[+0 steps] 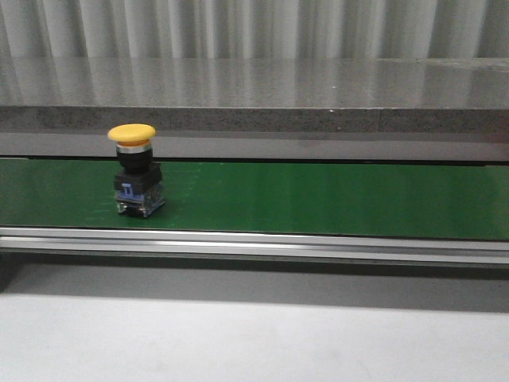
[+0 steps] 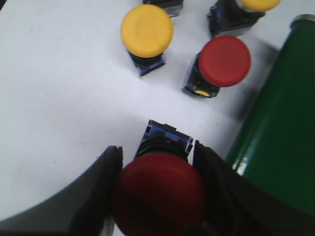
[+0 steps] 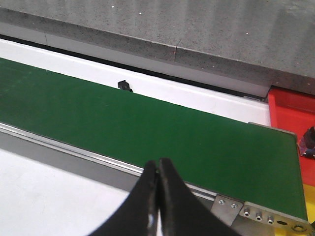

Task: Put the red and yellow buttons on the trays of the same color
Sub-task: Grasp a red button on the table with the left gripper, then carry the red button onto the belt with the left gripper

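The left claw (image 2: 160,196) grips a red button (image 2: 160,194) by its cap, base down over the white tabletop (image 2: 59,88), probably picking it for the belt. The right claw (image 3: 157,189) waits closed and empty over the green belt (image 3: 147,125), where a glossy yellow-capped button (image 1: 135,171) stands upright.

A yellow-capped button (image 1: 134,169) with a black and blue base is seen on the green belt (image 1: 318,199); beside the belt, red (image 3: 293,105) and yellow (image 3: 310,206) trays are glimpsed.
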You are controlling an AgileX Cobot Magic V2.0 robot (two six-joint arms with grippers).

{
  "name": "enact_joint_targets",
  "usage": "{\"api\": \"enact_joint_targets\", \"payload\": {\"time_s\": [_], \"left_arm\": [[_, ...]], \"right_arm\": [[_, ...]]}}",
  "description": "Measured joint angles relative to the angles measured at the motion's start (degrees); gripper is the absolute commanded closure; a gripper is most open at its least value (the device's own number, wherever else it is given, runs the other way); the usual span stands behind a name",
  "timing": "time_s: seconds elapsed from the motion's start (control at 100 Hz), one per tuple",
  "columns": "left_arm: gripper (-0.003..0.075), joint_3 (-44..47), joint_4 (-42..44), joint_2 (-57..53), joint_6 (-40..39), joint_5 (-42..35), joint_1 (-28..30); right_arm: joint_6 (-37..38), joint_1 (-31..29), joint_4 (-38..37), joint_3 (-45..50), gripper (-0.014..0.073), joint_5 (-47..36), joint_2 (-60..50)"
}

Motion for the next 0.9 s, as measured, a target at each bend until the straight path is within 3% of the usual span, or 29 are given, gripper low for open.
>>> {"api": "enact_joint_targets", "payload": {"time_s": [0.38,0.54,0.66,0.81,0.9], "left_arm": [[0.0739,0.3,0.6,-1.4,0.0,-0.4,-11.8],[0.0717,0.3,0.5,-0.3,0.0,-0.6,-13.6],[0.0544,0.3,-0.4,0.8,-0.1,-0.8,-13.6],[0.0189,0.3,-2.9,1.0,0.6,-1.0,-13.8],[0.0122,0.3,-4.5,0.8,1.6,-1.5,-13.9]], "right_arm": [[0.0,0.0,0.0,0.0,0.0659,0.0,0.0],[0.0,0.0,0.0,0.0,0.0659,0.0,0.0],[0.0,0.0,0.0,0.0,0.0659,0.0,0.0],[0.0,0.0,0.0,0.0,0.0659,0.0,0.0],[0.0,0.0,0.0,0.0,0.0659,0.0,0.0]]}}
